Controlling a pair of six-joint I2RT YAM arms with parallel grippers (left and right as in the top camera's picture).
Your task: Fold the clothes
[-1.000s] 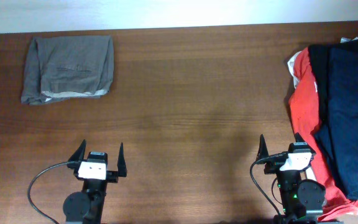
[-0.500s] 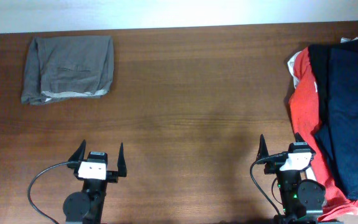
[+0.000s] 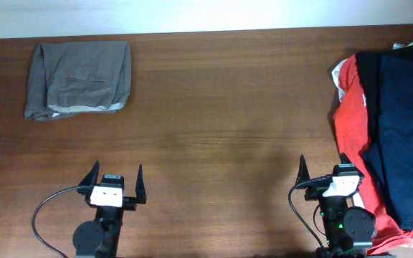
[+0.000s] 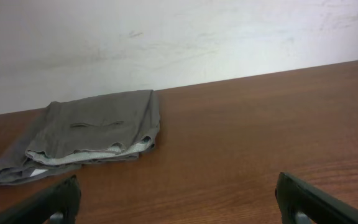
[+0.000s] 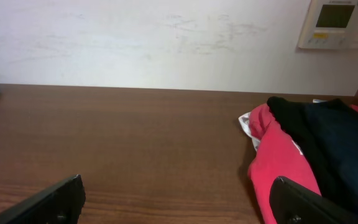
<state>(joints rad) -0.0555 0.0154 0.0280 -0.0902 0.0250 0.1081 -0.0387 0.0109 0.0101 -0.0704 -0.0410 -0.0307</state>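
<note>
left tool (image 3: pixel 117 167): parked at the near edge of the counter (image 3: pixel 221 143), about 7 o'clock in the overhead view. Both fingers are spread wide, nothing between them, and it's pointing toward 12.
cable (image 3: pixel 43 209): black loop curling off the left arm's 9 o'clock side.
right tool (image 3: pixel 324 166): near edge too, about 5 o'clock. Jaws gaping just the same and not gripping anything.
red-orange garment (image 3: pixel 350 122): bottom of the heap at the counter's 3 o'clock edge. Its border runs right alongside the right arm.
navy-blue garment (image 3: pixel 407 122): the big one, lying on top of the red-orange one and running off frame at 3 o'clock.
black garment (image 3: pixel 368 79): a strip between the navy and the red, toward the heap's 12 o'clock end.
white scrap (image 5: pixel 246 124): peeks out from under the red; can't tell what it is.
grey-brown garment (image 3: pixel 79 77): folded into a rough rectangle at the far 10 o'clock corner, well apart from the heap.
wall (image 4: pixel 179 37): pale, behind the counter's far edge.
wall panel (image 5: pixel 335 23): small box with a little display, at 1 o'clock in the right wrist view.
</note>
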